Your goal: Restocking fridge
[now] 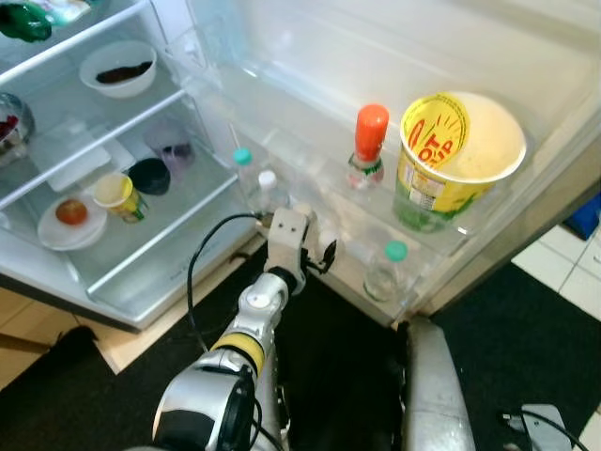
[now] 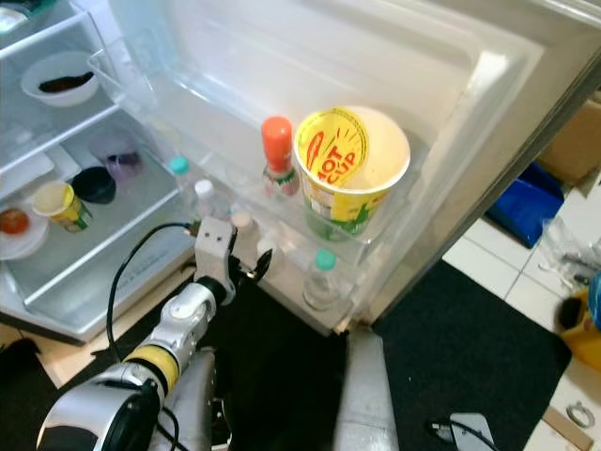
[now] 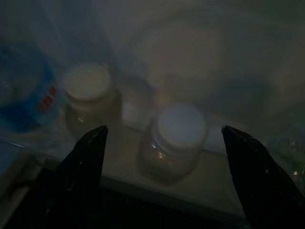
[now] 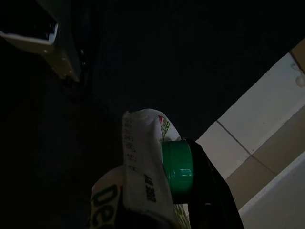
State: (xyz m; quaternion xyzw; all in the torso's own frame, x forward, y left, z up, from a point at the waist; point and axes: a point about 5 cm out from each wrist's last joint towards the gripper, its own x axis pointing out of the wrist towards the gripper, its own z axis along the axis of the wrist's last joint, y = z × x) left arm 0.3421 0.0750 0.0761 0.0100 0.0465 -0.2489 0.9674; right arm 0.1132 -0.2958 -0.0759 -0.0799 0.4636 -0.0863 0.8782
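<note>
My left gripper (image 1: 315,242) is open at the lower shelf of the open fridge door (image 1: 310,56). In the dim left wrist view its two black fingers (image 3: 88,160) stand wide on either side of a small white-lidded jar (image 3: 177,136). A second white-lidded jar (image 3: 89,90) and a blue-labelled water bottle (image 3: 28,93) stand beside it. My right arm (image 1: 432,395) hangs low, and my right gripper (image 4: 167,191) is shut on a white printed pouch with a green cap (image 4: 177,171) above the dark mat.
The upper door shelf holds a red-capped bottle (image 1: 369,141) and a big yellow noodle cup (image 1: 451,160). A green-capped bottle (image 1: 385,272) sits on the lower shelf. Inside the fridge are a bowl (image 1: 117,68), a plate (image 1: 56,230) and cups (image 1: 117,195). A black mat (image 1: 526,348) covers the floor.
</note>
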